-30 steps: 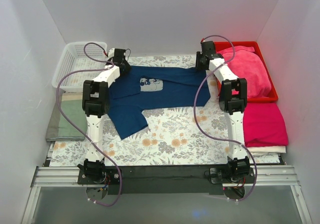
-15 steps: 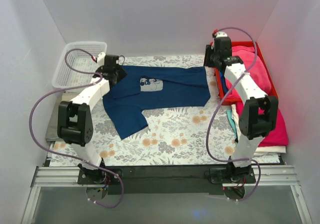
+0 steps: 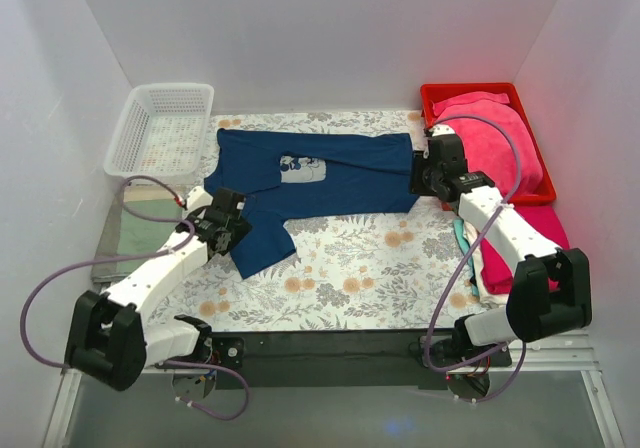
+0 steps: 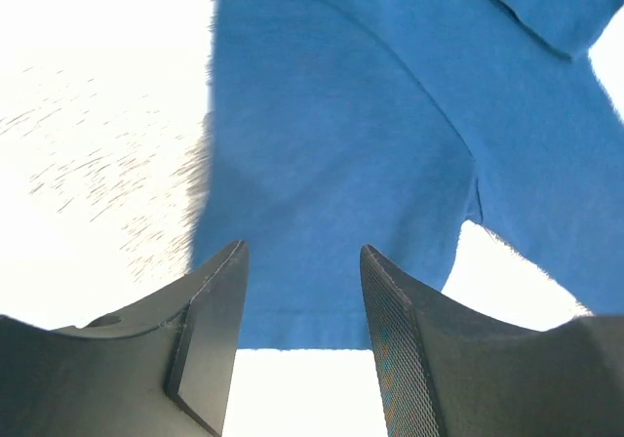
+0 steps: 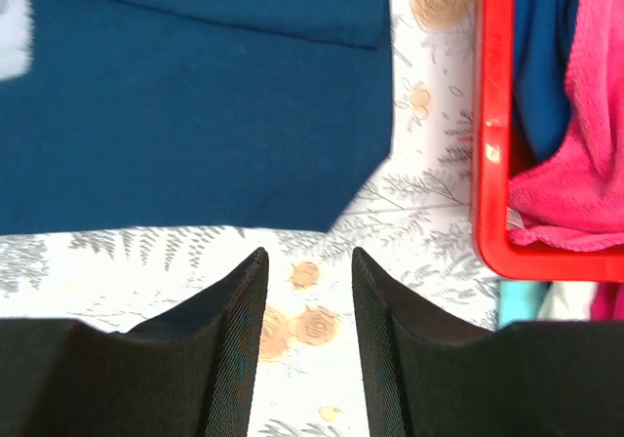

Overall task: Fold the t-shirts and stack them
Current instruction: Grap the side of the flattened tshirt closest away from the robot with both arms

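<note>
White walls close in a table spread with a floral cloth (image 3: 350, 268), and the navy t-shirt (image 3: 340, 173) lies flat across its far half. Its long axis runs left to right, with the collar end to the left and the hem to the right, close to a red bin (image 3: 470, 92). The pale chest print (image 3: 301, 169) faces up, and one sleeve (image 3: 262, 243) sticks out toward the near edge. The left gripper (image 4: 302, 252) hangs over that sleeve with its fingers spread, the sleeve's hem showing in the gap, and nothing is pinched (whether the tips rest on the fabric I cannot tell). The right gripper (image 5: 308, 254) sits just near of the shirt's right near corner, its fingers likewise apart over bare floral cloth, holding nothing. A folded pink shirt (image 3: 530, 243) lies at the right near side, with more pink fabric (image 3: 495, 138) in the bin.
</note>
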